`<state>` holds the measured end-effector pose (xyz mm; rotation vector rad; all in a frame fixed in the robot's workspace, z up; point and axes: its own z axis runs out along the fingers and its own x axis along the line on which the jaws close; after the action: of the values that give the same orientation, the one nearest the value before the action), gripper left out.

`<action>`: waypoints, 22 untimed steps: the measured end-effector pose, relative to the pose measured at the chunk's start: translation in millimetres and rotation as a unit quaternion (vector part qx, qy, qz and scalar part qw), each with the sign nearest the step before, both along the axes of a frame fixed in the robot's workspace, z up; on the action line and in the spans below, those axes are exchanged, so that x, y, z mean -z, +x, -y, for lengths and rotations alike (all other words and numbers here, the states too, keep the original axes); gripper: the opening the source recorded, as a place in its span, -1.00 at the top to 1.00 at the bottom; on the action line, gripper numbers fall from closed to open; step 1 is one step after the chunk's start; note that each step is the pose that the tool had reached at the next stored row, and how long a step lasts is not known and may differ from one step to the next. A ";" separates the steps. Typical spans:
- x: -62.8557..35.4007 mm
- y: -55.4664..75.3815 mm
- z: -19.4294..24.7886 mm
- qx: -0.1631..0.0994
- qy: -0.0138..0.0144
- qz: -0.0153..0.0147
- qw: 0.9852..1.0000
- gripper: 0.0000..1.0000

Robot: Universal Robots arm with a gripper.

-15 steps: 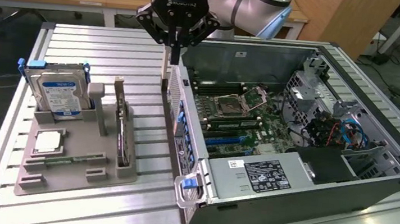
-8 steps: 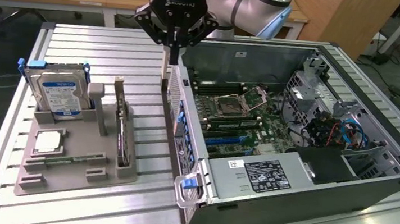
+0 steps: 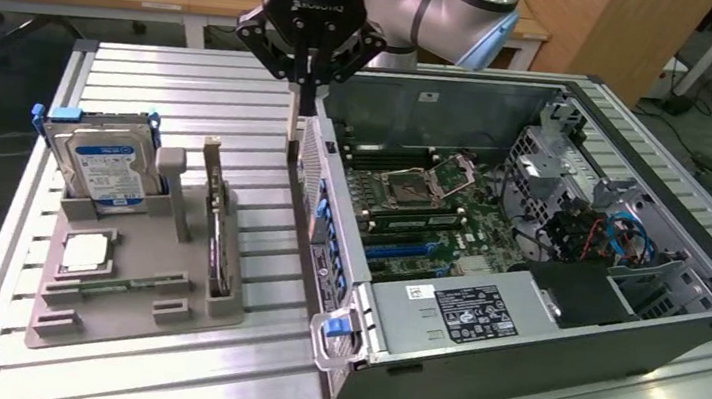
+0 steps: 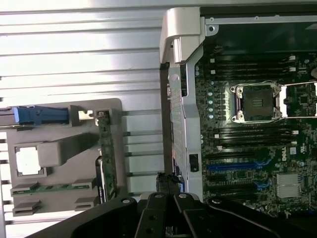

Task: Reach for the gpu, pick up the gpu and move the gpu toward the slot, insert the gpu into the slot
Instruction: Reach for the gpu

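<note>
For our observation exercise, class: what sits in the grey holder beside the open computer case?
In the grey holder: an upright hard drive, the gpu on edge, a flat processor chip and a memory stick. Slot walls hide the drive's and gpu's lower edges.

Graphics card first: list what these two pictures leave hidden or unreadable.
- Graphics card: edge-on in its gray holder in both views, so its faces are unseen and the holder covers its lower edge.
- Blue slots: exterior view, the case wall hides their ends.
- Hard drive label: exterior view, print too small to read.
</note>
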<state>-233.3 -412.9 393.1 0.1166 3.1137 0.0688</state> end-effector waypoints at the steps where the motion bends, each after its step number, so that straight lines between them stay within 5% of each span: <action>1: 0.0 -0.3 0.1 0.000 0.000 0.000 1.000 0.80; 22: 0.0 -7.0 2.0 0.000 0.000 0.000 1.000 0.80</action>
<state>-240.2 -414.9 393.0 0.1166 3.1137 0.0689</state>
